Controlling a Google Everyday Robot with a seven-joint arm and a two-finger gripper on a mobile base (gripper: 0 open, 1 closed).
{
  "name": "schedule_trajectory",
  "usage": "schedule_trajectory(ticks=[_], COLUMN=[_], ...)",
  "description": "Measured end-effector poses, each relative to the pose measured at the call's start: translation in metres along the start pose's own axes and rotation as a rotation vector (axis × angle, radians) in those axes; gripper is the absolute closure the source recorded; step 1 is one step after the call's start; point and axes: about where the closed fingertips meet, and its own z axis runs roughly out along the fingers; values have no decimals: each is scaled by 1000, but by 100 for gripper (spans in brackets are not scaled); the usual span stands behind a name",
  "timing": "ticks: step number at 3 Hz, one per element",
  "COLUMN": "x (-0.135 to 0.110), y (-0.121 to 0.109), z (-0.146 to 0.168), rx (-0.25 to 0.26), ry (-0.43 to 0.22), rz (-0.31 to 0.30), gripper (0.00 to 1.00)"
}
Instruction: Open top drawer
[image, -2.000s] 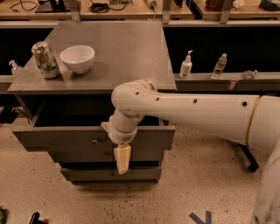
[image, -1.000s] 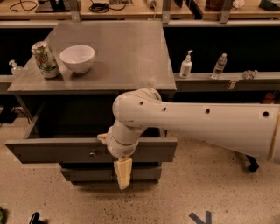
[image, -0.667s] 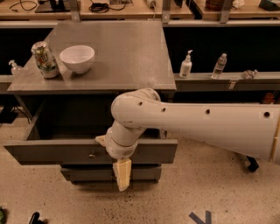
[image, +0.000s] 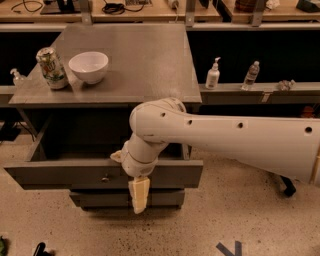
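The top drawer (image: 60, 173) is the wide gray front panel under the gray tabletop, with a small metal knob (image: 105, 178) at its middle. It stands pulled out toward me, and its dark inside shows behind the front. My gripper (image: 138, 196) hangs from the white arm (image: 225, 137), with cream fingers pointing down in front of the drawer front, a little right of the knob. The fingers are open and hold nothing that I can see. The mid-sized drawer front (image: 100, 198) below is closed.
On the gray tabletop (image: 145, 65) stand a white bowl (image: 88, 66) and a drink can (image: 51, 68) at the left. A shelf to the right holds a pump bottle (image: 213, 74) and a small water bottle (image: 251, 75). Speckled floor lies in front.
The top drawer has slid out toward me and my gripper has come forward with it. Over the last frames both have barely moved.
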Motion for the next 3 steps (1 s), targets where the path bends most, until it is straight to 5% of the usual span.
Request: schedule_trajectory(ticks=[2, 3], x=[8, 6], y=[-23, -25], z=[1, -9], rx=[64, 125], ry=[9, -40], rz=[112, 137], gripper=[0, 0])
